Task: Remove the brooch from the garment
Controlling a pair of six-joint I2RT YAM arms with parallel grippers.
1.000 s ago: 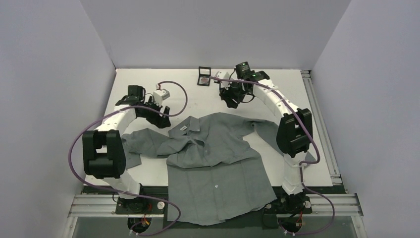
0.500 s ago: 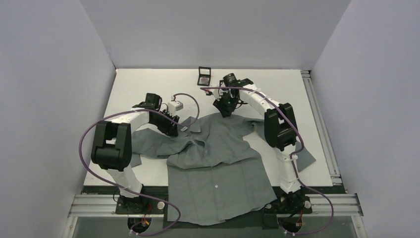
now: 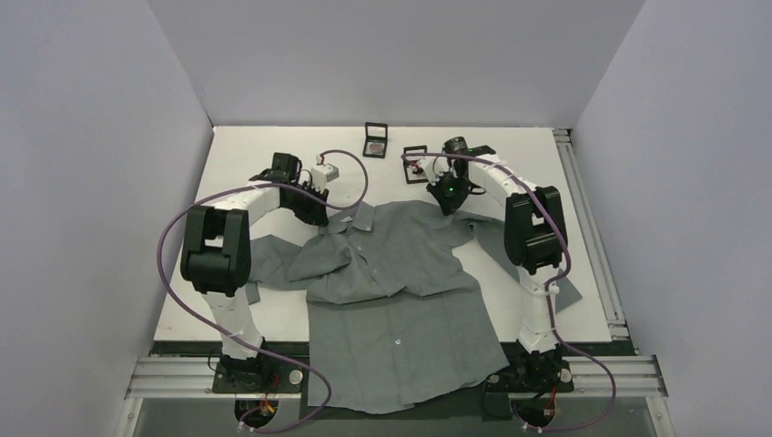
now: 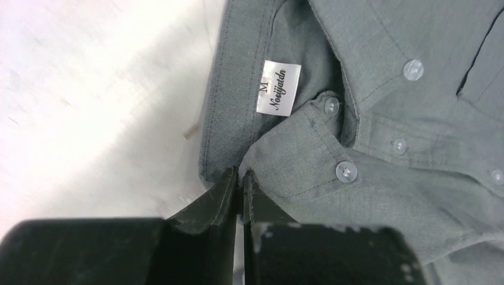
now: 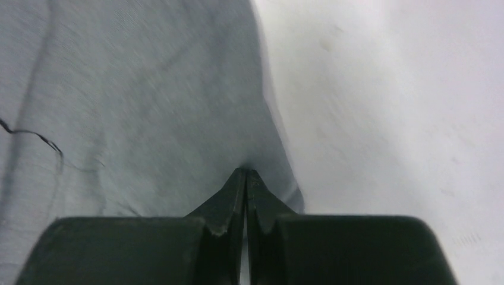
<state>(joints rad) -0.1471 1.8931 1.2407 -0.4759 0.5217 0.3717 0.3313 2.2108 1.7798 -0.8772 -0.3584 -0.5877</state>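
Observation:
The garment point(image 3: 391, 273), a grey collared shirt, lies crumpled across the table, its left sleeve lying out to the left, bunched near the shoulder. My left gripper point(image 3: 319, 212) point(image 4: 241, 176) is shut on the collar's corner, just below the white size label point(image 4: 278, 87). My right gripper point(image 3: 449, 202) point(image 5: 246, 173) is shut on the cloth point(image 5: 148, 101) at the shirt's far right shoulder edge, which puckers at the tips. White buttons point(image 4: 345, 171) run down the placket. The brooch is hidden: none shows on the visible cloth.
Two small square black boxes point(image 3: 375, 139) point(image 3: 416, 152) stand open on the white table point(image 3: 264, 146) beyond the collar; the left one holds a round brownish disc. The shirt's hem hangs over the near table edge point(image 3: 401, 382). Grey walls enclose three sides.
Both grippers went from open to shut. The left one moved right onto the collar, the right one came down onto the shoulder edge. The collar has shifted slightly toward the back.

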